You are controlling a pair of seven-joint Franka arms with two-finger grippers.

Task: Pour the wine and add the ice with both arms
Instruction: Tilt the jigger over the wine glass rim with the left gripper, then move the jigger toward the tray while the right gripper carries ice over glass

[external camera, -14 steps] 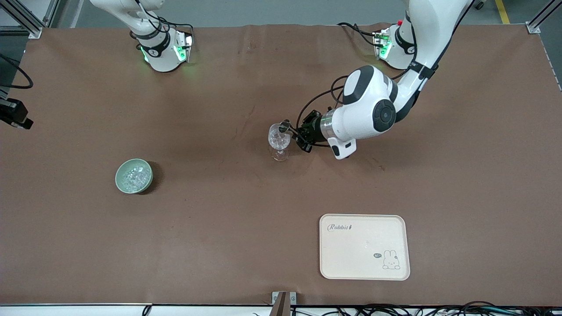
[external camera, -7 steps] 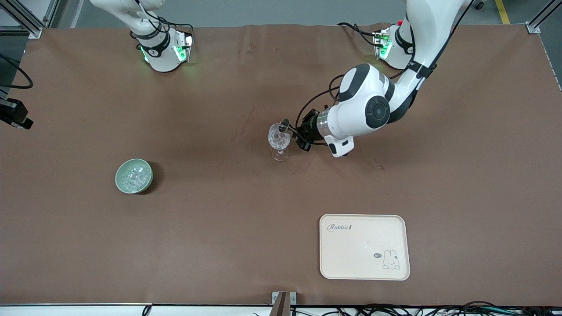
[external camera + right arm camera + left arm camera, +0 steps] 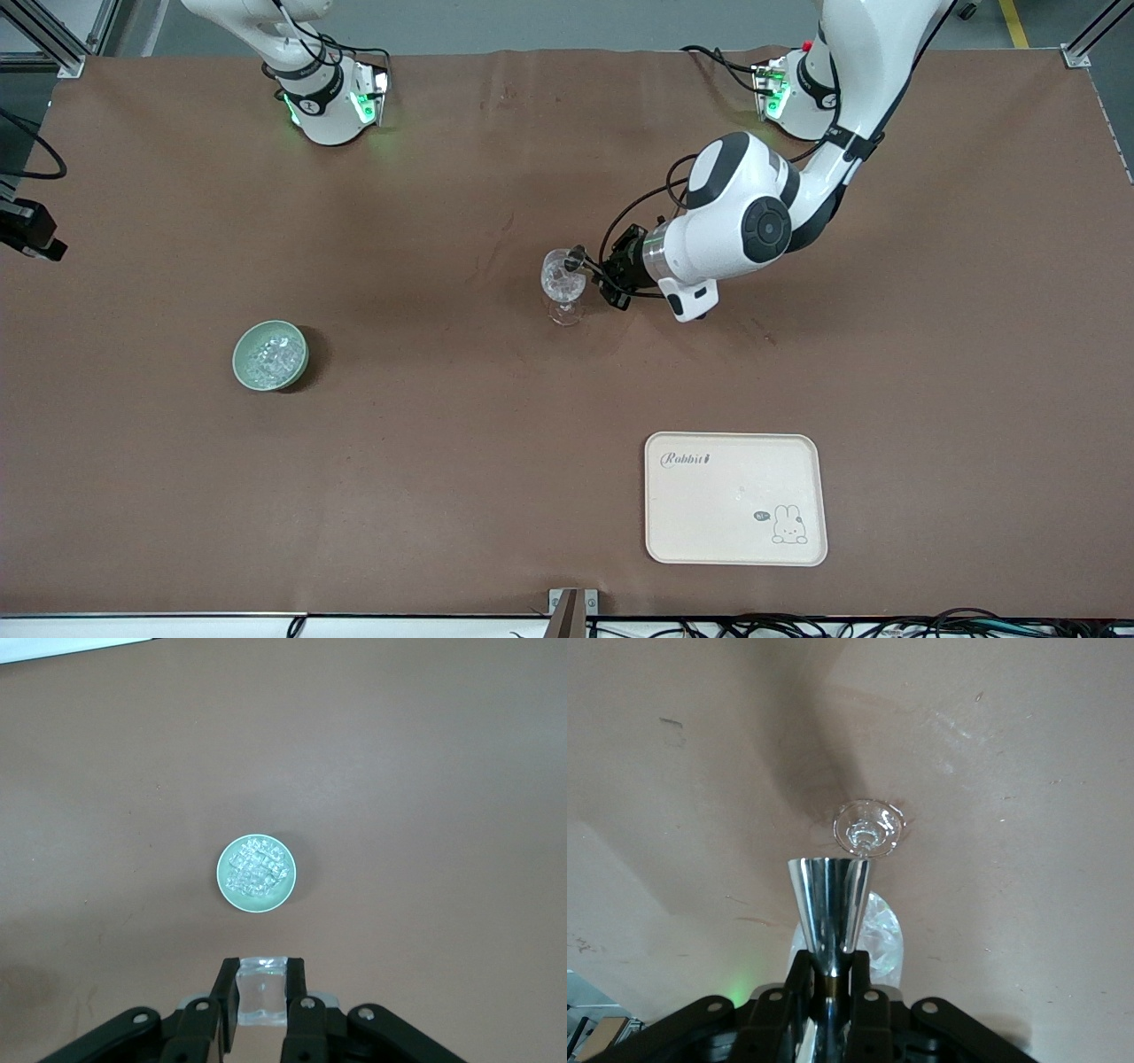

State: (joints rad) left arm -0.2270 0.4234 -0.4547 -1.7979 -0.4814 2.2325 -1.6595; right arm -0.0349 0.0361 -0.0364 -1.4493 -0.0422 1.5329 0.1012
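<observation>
- A robotics lab or test cell, not a home or bar.
- Two white arms are bolted at their bases [image 3: 332,106] to one long table [image 3: 443,496] under a brown cover.
- Aluminium frame posts [image 3: 1085,44] stand at the corners.
- Loose cables [image 3: 842,627] run along the table's edge; grey floor [image 3: 549,22] carries a yellow line.
</observation>
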